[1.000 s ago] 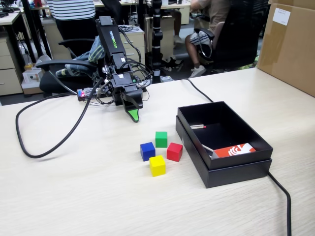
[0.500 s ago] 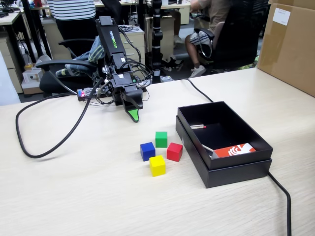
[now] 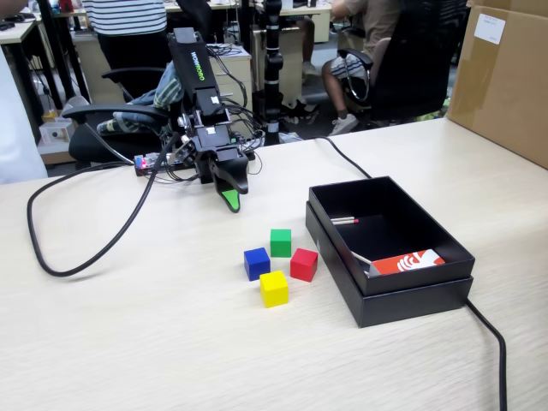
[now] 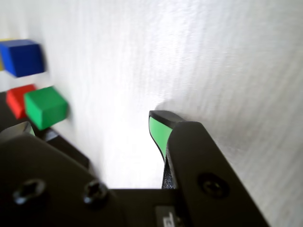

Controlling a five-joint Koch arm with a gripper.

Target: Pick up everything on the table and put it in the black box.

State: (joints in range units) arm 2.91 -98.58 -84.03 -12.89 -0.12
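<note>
Four small cubes sit close together on the beige table [image 3: 171, 342]: green [image 3: 280, 242], blue [image 3: 256, 263], red [image 3: 303, 265] and yellow [image 3: 274, 288]. The shallow black box [image 3: 411, 301] lies just right of them in the fixed view. My gripper [image 3: 229, 199] hangs low over the table behind the cubes, a short way up and left of the green one. In the wrist view the gripper [image 4: 90, 124] is open with only bare table between its green-lined jaws. The green cube [image 4: 45, 106], red cube [image 4: 16, 99] and blue cube [image 4: 21, 56] lie to the left there.
Inside the box lie an orange-red card [image 3: 408, 262] and a thin red-tipped stick [image 3: 344, 220]. A big brown carton [image 3: 505, 77] stands at the back right. A black cable [image 3: 68, 257] loops over the left of the table; another cable [image 3: 490, 338] runs past the box's right corner.
The arm has shifted very slightly to the left. A person in white has come in at the left edge. The cubes and box have not moved.
</note>
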